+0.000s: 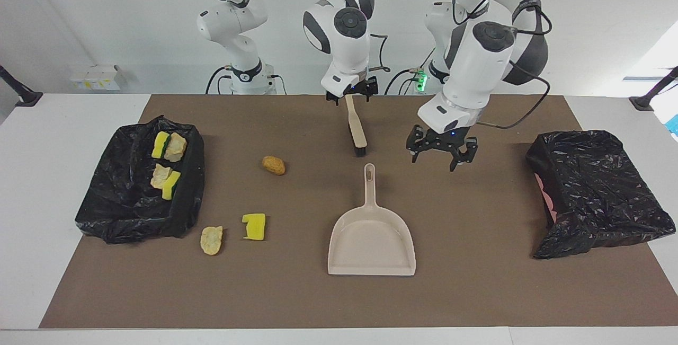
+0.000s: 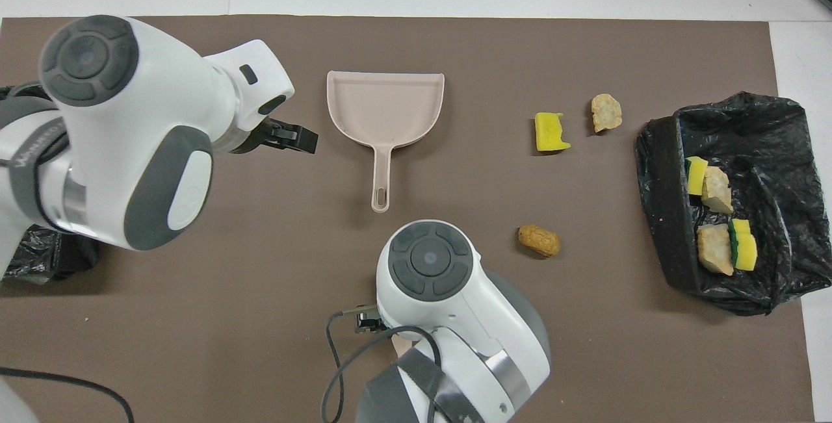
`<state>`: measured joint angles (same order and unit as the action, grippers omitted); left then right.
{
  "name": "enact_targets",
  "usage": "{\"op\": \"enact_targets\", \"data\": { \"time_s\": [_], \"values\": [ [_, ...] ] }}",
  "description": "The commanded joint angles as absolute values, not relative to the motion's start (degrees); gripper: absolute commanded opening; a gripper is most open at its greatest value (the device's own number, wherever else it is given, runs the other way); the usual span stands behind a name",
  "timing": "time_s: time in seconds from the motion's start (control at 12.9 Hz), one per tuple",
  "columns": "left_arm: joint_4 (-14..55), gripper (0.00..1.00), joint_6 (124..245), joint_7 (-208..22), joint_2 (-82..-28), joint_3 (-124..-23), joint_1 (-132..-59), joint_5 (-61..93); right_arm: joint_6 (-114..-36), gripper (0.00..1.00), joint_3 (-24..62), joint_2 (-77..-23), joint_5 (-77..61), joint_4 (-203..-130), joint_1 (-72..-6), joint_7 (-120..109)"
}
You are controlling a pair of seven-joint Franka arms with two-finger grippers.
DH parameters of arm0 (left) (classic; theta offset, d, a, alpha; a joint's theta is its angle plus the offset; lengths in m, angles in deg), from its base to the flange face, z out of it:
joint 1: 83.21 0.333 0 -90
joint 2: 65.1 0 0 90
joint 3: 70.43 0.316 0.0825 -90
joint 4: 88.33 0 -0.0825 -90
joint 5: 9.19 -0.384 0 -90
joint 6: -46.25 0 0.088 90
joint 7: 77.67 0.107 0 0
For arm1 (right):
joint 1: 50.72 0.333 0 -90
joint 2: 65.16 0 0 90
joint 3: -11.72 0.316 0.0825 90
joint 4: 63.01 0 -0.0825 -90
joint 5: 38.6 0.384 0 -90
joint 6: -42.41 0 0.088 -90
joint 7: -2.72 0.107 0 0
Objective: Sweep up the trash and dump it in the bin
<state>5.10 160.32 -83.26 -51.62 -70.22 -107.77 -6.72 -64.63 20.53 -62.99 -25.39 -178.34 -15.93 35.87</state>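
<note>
Three pieces of trash lie on the brown mat: a brown chunk (image 1: 273,165) (image 2: 539,240), a yellow sponge piece (image 1: 254,226) (image 2: 550,131) and a tan chunk (image 1: 211,240) (image 2: 606,112). Several more sit in the black-lined bin (image 1: 188,191) (image 2: 669,215) at the right arm's end. The beige dustpan (image 1: 372,239) (image 2: 385,111) lies flat mid-mat, handle toward the robots. The beige brush (image 1: 356,127) lies nearer the robots. My right gripper (image 1: 351,91) is open over the brush handle's end. My left gripper (image 1: 441,155) (image 2: 296,140) hangs open, well above the mat beside the dustpan.
A second bin under a black bag (image 1: 593,191) stands at the left arm's end. The mat's edge (image 1: 318,321) runs along the side farthest from the robots, with white table around it. In the overhead view the right arm covers the brush.
</note>
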Motion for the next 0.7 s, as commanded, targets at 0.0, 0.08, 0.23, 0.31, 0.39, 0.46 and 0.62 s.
{"op": "enact_targets", "data": {
  "time_s": [0.0,0.08,0.23,0.31,0.39,0.46,0.62],
  "values": [
    [4.6,1.0,163.5,-87.0,-48.4,-69.3,-111.7,-9.9,-69.9,1.0,20.7,-67.9,-23.6,-188.0,-12.8,34.5],
    [4.8,1.0,164.5,-87.9,-48.1,-69.3,-112.0,-10.0,-72.8,1.0,20.7,-68.4,-23.6,-191.1,-11.1,34.7],
    [4.9,1.0,165.4,-90.0,-46.1,-69.3,-113.6,-10.2,-76.7,1.0,20.7,-67.8,-23.5,-194.1,-8.4,35.2],
    [5.1,1.0,166.9,-92.1,-45.2,-69.3,-114.7,-10.2,-78.5,1.0,20.8,-67.7,-23.4,-196.1,-7.3,35.3],
    [5.3,1.0,168.0,-94.5,-44.4,-69.3,-115.5,-10.3,-79.8,1.0,20.7,-68.0,-23.0,-197.6,-6.4,35.4],
    [5.1,1.0,168.8,-95.8,-43.3,-69.3,-116.2,-10.3,-79.7,1.0,20.7,-68.1,-22.9,-197.8,-6.3,35.8],
    [5.3,1.0,169.6,-97.6,-42.4,-69.3,-117.2,-10.4,-79.5,0.84,20.8,-68.3,-22.9,-198.0,-6.2,36.1]
  ]
}}
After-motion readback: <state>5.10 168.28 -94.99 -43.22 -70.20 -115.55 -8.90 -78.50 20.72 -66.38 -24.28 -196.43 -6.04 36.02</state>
